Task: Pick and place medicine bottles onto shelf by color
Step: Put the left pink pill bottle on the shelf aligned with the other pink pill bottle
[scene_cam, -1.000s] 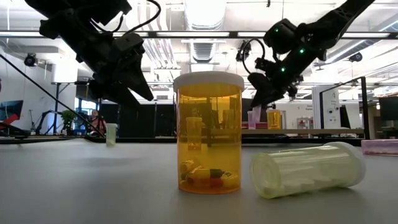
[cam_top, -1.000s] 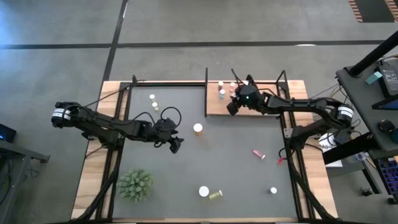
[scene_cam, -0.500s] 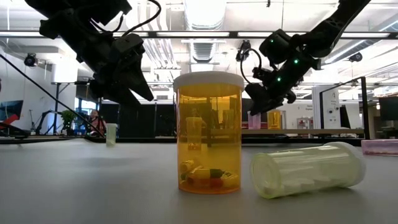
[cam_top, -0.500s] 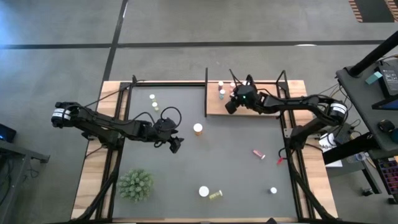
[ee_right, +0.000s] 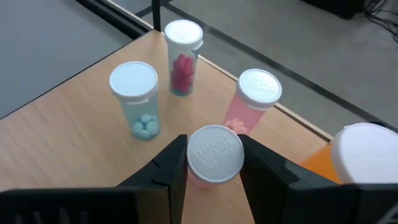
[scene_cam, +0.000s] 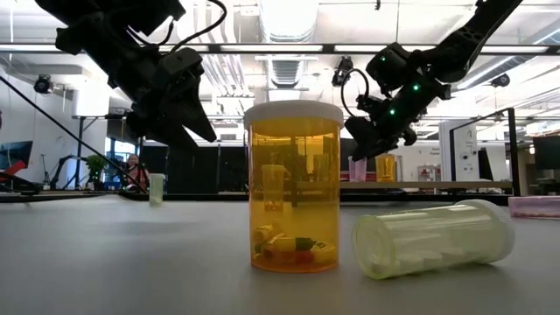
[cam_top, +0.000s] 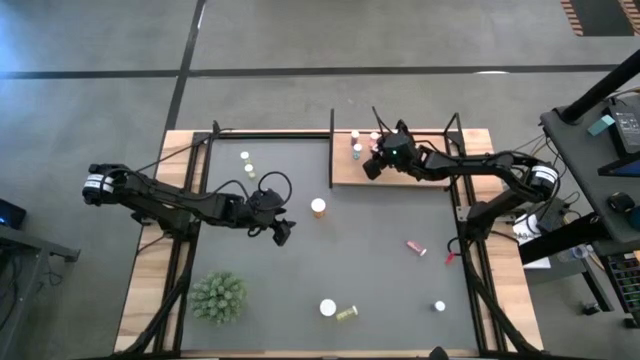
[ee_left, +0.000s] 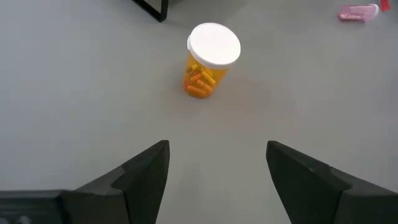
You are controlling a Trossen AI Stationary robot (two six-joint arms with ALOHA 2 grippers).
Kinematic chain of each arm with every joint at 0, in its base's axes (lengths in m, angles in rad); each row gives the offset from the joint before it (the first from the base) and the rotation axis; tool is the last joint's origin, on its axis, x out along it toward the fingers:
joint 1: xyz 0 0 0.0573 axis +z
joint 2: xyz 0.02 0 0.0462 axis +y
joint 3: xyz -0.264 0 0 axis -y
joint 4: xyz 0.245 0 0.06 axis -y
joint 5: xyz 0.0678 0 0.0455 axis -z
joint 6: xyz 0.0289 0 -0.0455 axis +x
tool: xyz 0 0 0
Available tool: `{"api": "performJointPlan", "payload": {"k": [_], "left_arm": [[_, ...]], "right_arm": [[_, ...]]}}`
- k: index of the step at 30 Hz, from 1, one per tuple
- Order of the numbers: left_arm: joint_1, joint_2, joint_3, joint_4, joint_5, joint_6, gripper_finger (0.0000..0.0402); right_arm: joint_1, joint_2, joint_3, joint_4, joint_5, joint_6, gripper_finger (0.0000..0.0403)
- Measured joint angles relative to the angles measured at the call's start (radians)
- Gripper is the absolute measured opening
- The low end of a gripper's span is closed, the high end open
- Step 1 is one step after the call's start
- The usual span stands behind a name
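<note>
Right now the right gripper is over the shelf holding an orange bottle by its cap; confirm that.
Wrong on the colour. The right wrist view shows the right gripper shut on a pink bottle with a white cap; the orange bottle stands beside it. It is over the shelf, as you said.

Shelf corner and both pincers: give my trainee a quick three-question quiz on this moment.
1. True or false: the right pincer is shut on a pink bottle over the shelf.
2. What faces the open left pincer? A) the plant B) an upright orange bottle C) a lying pink bottle
3. Fill in: the blue-tinted bottle on the shelf stands ____.

Key: 1 true; 2 B; 3 upright
</note>
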Motion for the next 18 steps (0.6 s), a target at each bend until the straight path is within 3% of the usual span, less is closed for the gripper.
{"api": "performJointPlan", "payload": {"k": [18], "left_arm": [[0.000, 0.000, 0.000, 0.000, 0.000, 0.000, 0.0252]], "right_arm": [[0.000, 0.000, 0.000, 0.005, 0.000, 0.016, 0.0121]]}}
